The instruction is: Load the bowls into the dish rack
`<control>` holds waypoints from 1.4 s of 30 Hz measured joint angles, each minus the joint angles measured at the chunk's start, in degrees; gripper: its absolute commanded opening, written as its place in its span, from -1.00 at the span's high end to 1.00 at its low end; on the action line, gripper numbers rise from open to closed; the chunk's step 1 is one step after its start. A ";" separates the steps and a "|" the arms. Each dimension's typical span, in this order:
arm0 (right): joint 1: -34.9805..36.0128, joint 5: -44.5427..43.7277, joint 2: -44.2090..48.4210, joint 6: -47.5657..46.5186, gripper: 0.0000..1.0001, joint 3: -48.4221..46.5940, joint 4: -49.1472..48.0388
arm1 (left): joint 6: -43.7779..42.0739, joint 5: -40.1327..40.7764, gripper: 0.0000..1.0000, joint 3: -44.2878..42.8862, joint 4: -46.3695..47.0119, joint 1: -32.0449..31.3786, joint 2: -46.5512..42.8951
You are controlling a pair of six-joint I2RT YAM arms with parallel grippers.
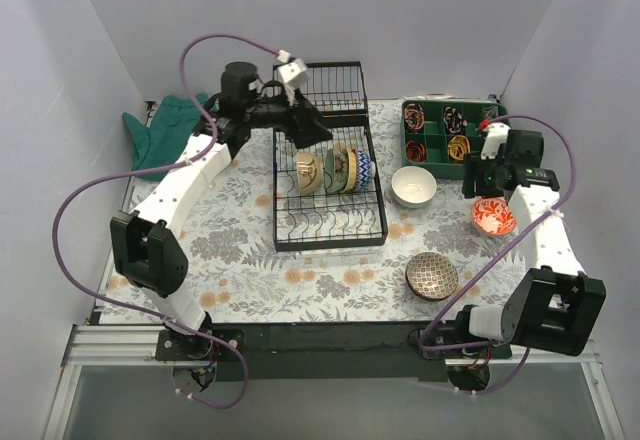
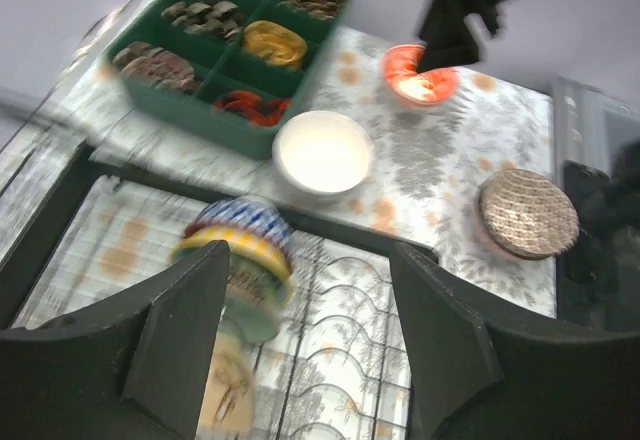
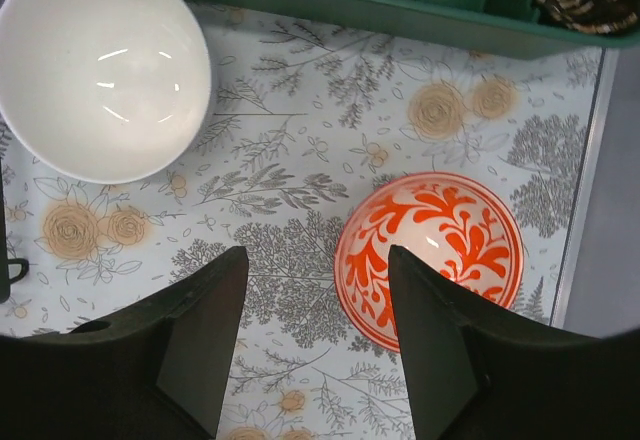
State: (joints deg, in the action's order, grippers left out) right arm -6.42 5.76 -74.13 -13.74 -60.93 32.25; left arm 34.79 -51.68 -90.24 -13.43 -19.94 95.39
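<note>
The black wire dish rack [image 1: 330,222] stands mid-table with several bowls [image 1: 336,170] on edge between its tines. My left gripper [image 1: 308,136] hovers open high above the rack; in the left wrist view the racked bowls [image 2: 238,252] sit by the left finger, and nothing is between the jaws of the left gripper [image 2: 312,345]. On the table lie a white bowl [image 1: 413,186], a red-orange bowl [image 1: 493,216] and a dark brown patterned bowl [image 1: 432,276]. My right gripper [image 3: 315,345] is open above the cloth, its right finger over the rim of the red-orange bowl [image 3: 430,255], with the white bowl [image 3: 100,65] beyond.
A green compartment tray [image 1: 414,145] of small items stands at the back right, close behind the white bowl. A green glove [image 1: 160,130] lies at the back left. The rack's hinged grid panel [image 1: 335,88] sits behind the rack. A floral cloth covers the table.
</note>
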 measured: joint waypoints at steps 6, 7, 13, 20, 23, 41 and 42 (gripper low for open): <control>-7.28 3.02 2.40 3.63 -0.33 1.62 1.01 | -17.35 5.81 -0.29 -13.81 -12.74 -16.04 7.41; -7.72 3.34 2.99 3.93 -0.32 1.99 1.29 | -18.64 7.50 -0.21 -14.91 -13.86 -19.28 9.75; -10.60 4.57 7.19 6.23 -0.32 2.99 1.66 | -23.32 15.72 -0.09 -21.29 -18.27 -28.28 25.16; -13.27 6.08 10.78 8.02 -0.32 5.90 2.25 | -27.63 21.31 -0.01 -24.20 -18.08 -28.37 35.52; -13.81 6.67 10.75 8.26 -0.31 6.47 2.82 | -29.18 21.75 0.00 -26.34 -16.81 -28.28 37.33; -13.84 8.39 5.86 7.28 -0.30 6.40 3.74 | -34.40 20.39 0.35 -28.98 -12.46 -30.58 43.80; -13.84 8.48 5.81 7.28 -0.30 6.40 3.74 | -34.58 20.44 0.42 -28.98 -12.44 -30.67 44.09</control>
State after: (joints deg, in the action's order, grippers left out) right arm -20.25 14.24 -68.31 -6.46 -54.52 35.99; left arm 0.21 -31.24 -119.22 -25.87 -50.61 139.48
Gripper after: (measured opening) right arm 0.653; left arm 0.393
